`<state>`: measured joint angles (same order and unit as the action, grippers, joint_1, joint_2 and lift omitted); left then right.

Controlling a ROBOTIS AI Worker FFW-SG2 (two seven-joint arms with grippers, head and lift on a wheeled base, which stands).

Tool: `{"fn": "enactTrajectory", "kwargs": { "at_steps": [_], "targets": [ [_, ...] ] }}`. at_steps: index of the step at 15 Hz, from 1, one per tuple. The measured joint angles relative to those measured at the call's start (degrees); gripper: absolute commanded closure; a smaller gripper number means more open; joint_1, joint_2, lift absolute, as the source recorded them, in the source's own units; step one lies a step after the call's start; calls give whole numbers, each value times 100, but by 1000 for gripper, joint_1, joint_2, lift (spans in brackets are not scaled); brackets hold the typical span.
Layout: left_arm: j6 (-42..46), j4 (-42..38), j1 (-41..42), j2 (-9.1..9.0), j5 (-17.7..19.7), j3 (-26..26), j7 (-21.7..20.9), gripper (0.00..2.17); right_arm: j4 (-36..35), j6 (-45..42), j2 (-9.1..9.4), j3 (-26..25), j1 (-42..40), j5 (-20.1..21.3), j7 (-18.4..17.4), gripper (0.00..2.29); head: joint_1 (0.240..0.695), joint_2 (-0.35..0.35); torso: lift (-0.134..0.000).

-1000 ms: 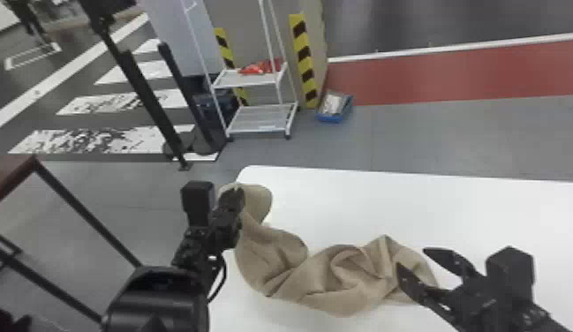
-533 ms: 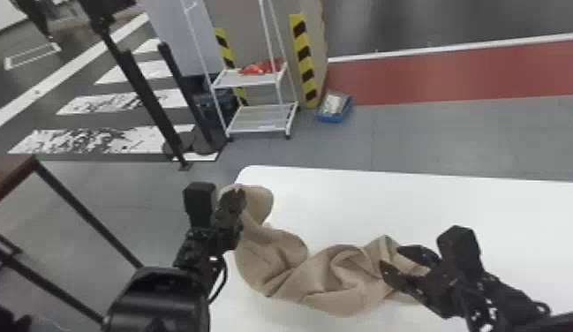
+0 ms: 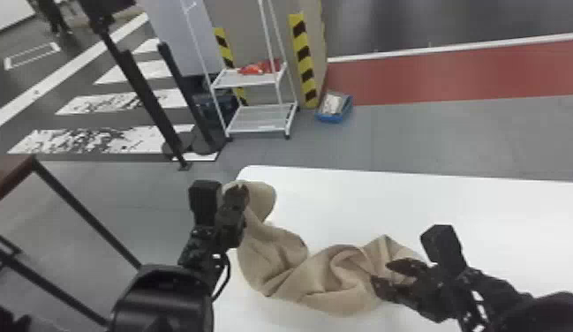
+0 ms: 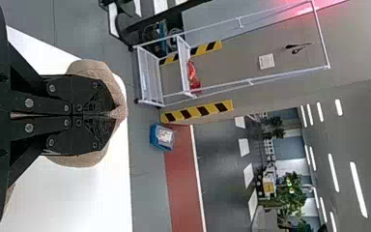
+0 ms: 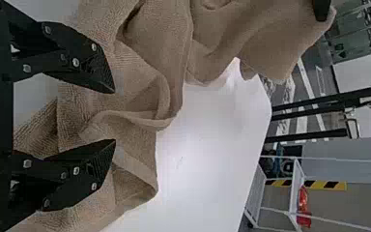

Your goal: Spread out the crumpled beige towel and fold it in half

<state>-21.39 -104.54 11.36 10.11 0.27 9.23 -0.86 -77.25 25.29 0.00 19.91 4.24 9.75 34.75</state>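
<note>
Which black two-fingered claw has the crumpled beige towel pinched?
The left black claw: its fingers are shut on the crumpled beige towel, while the right black claw has its fingers apart over it.

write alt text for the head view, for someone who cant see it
A crumpled beige towel lies across a white table, its left end pinched in the closed jaws of the robot's left gripper. The right gripper is at its right end, jaws open. Beyond stands a white rack.

We see a white cart point(image 3: 258, 129) with 2 shelves, the upper holding a red item point(image 3: 253, 69). Near it are 2 yellow-and-black strips point(image 3: 303, 64) and a blue bin point(image 3: 333, 117) beside a red floor band point(image 3: 453, 77).
</note>
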Motion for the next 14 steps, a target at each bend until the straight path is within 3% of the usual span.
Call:
{"fn": "enactTrajectory", "kwargs": {
  "at_steps": [2,8,11,14],
  "targets": [
    [39,5,-2,0,-9,-16,-2,1652,0,137,0,108,28,231,-146,643,695,350,0],
    [69,47,-103,20,-31,-91,-2,1652,118,474,0,30,167,416,-297,1531,695,350,0],
    [69,68,-133,36,-44,-114,8,1652,-87,400,0,-126,9,396,-293,1595,695,350,0],
    [69,0,-106,37,-44,-71,8,1652,-805,318,0,-463,-350,314,-198,1595,695,350,0]
  ]
}}
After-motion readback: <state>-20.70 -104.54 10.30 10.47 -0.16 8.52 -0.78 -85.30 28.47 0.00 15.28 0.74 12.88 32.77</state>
